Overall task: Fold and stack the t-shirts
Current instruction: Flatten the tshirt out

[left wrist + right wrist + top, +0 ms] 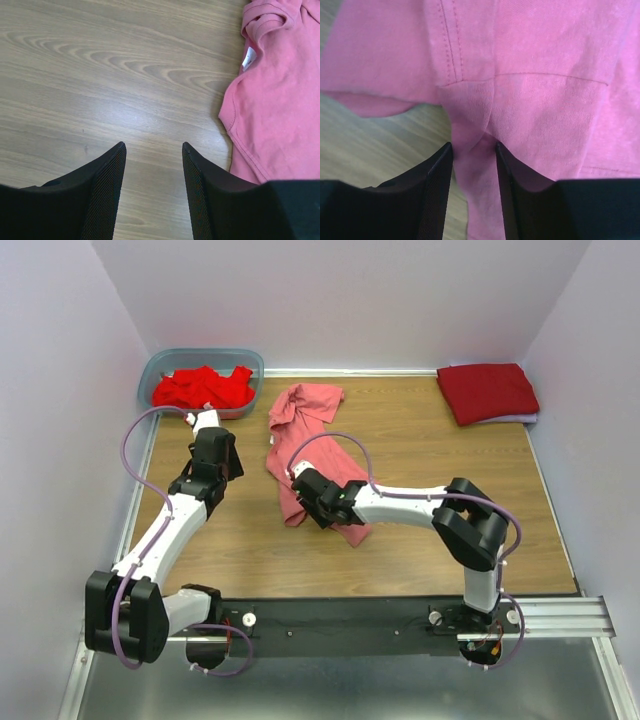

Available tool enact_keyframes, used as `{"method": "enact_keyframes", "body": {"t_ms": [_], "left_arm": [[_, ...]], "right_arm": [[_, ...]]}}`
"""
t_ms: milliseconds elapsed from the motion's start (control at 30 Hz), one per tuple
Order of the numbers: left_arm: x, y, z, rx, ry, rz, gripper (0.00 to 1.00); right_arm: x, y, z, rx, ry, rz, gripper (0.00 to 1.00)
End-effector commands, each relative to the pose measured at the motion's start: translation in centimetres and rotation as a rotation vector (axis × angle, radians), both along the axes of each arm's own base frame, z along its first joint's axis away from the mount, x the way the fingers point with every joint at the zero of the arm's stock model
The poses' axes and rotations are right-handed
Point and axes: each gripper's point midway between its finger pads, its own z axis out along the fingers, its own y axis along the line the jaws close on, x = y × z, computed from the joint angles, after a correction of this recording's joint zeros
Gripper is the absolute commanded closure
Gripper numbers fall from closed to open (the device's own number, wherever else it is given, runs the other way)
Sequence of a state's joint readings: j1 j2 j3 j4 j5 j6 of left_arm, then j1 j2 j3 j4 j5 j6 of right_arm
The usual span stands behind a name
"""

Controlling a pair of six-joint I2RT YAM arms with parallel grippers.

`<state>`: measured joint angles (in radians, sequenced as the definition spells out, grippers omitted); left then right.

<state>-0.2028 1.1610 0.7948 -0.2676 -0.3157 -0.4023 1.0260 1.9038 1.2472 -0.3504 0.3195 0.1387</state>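
In the far left corner the tub [160, 362] held a heap of red tees [203, 388]. Just on the near side of it the left gripper [153, 146] hovered over bare table [420, 540], its fingers half open and holding nothing. The pink tee [305, 430] lay crumpled in the middle of the table, just right of that gripper. The right gripper [473, 146] sat on the tee's near left part, its fingers narrow, with a ridge of pink cloth between them, not yet pinched. Which part this was, maybe a sleeve seam, I could not tell for sure. At the far right a crimson tee [488, 392] lay folded. The step in hand seemed to be spreading the pink tee flat. Next, the left gripper would need to take another edge, so that both could pull the cloth taut.
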Motion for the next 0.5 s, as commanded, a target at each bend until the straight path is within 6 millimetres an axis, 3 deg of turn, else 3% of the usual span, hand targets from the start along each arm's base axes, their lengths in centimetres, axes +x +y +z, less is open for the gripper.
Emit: {"method": "enact_keyframes", "body": {"t_ms": [0,67,267,467], "left_arm": [[0.1,1.2,1.1,0.035,-0.050,0.037,0.44],[0.1,1.1,1.2,0.034,-0.051,0.032,0.44],[0.3,0.8,1.2,0.024,-0.051,0.013,0.44],[0.3,0.7,1.1,0.019,-0.051,0.004,0.44]], "right_arm": [[0.9,-0.5,0.0,-0.111,-0.081,-0.012,0.55],[0.6,0.1,-0.2,-0.114,-0.083,-0.001,0.56],[0.4,0.7,-0.6,-0.130,-0.084,-0.002,0.70],[0.3,1.2,2.4,-0.061,-0.098,-0.010,0.83]]}}
